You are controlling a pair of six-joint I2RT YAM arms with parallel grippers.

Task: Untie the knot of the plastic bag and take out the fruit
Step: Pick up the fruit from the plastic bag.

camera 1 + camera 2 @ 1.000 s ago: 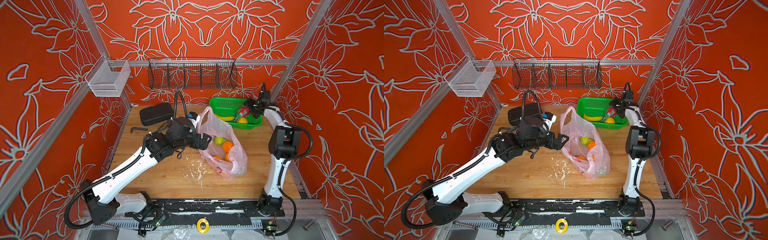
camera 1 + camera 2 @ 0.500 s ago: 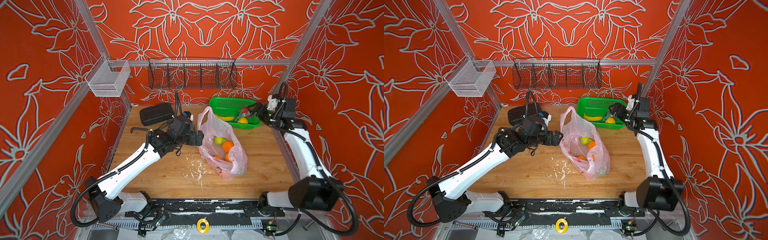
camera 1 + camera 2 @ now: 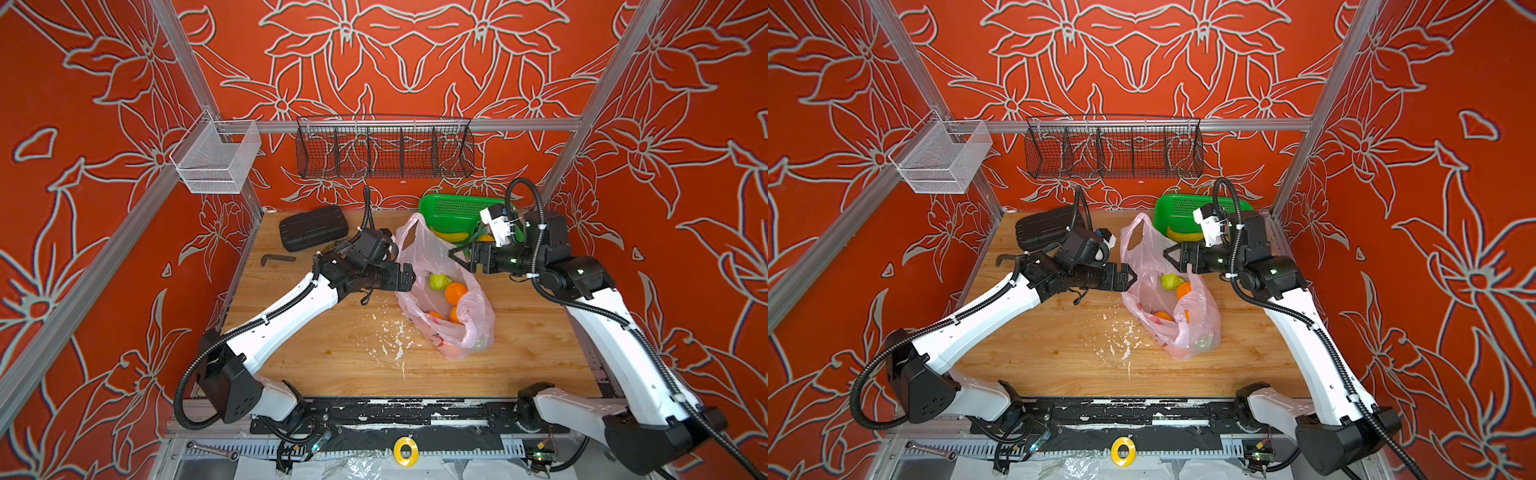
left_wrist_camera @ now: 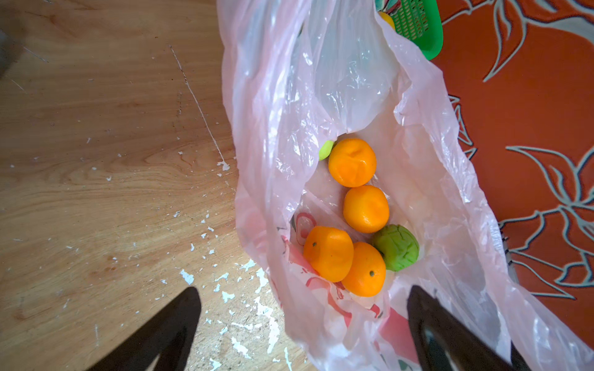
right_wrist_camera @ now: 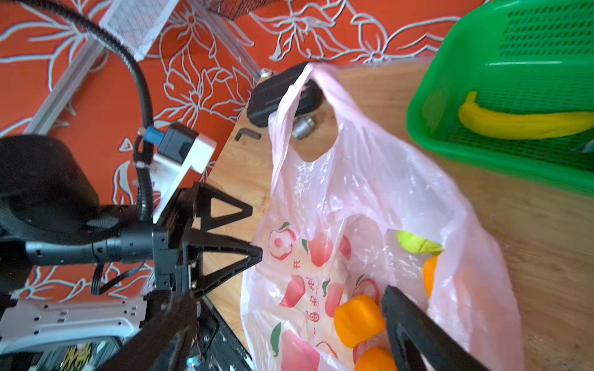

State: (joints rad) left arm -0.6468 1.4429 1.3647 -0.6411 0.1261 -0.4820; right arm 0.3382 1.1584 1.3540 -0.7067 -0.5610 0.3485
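The pink plastic bag (image 3: 451, 336) (image 3: 1183, 332) lies open on the wooden table, one handle loop (image 3: 409, 226) standing up. No knot shows. Fruit sits inside: several oranges (image 4: 352, 162), a round green fruit (image 4: 397, 247) and a green pear (image 3: 438, 281) (image 5: 418, 244). My left gripper (image 3: 409, 276) (image 4: 303, 289) is open at the bag's left side, with the bag's edge between its fingers in the left wrist view. Over the bag's far right rim hangs my right gripper (image 3: 459, 258) (image 5: 286, 294), open and empty, one finger (image 5: 401, 321) beside an orange (image 5: 358, 319).
A green basket (image 3: 457, 208) (image 5: 514, 48) holding a banana (image 5: 527, 123) stands behind the bag. A black case (image 3: 313, 227) and an Allen key (image 3: 276, 259) lie at the back left. Wire baskets (image 3: 384, 151) hang on the back rail. White flecks (image 3: 390, 336) dot the table.
My right arm left the green basket, swung out to the right, and now reaches left over the bag. The left gripper has stayed by the bag's left side.
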